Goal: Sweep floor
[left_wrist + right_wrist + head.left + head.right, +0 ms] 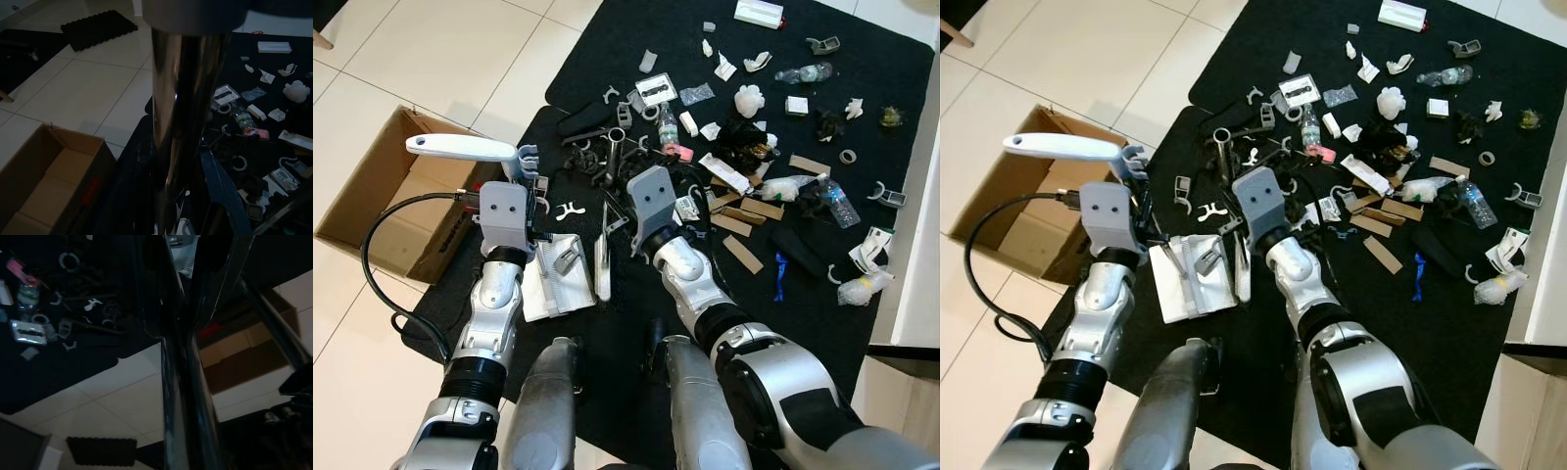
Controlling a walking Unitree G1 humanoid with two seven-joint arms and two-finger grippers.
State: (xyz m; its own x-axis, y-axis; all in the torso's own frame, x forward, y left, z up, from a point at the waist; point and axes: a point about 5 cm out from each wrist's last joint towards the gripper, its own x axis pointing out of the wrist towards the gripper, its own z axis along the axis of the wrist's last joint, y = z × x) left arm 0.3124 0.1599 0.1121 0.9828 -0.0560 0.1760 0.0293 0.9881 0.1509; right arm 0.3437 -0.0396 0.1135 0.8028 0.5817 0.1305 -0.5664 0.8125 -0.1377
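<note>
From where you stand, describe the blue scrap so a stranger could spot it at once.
Start at the black mat strewn with litter and go to its right side. There, past the brown cardboard strips, a small twisted blue scrap lies on the mat. It is the one bright blue piece among white, grey and brown rubbish.

Litter-strewn black mat (pixel 1263 382), open cardboard box (pixel 1013 211) beside it, possibly empty.

2 silver arms (pixel 489 323) with ribbed black joint rings, each ending in a grey wrist box (pixel 505 211) bearing 2 dark holes; a black cable (pixel 382 264) loops lower left.
</note>
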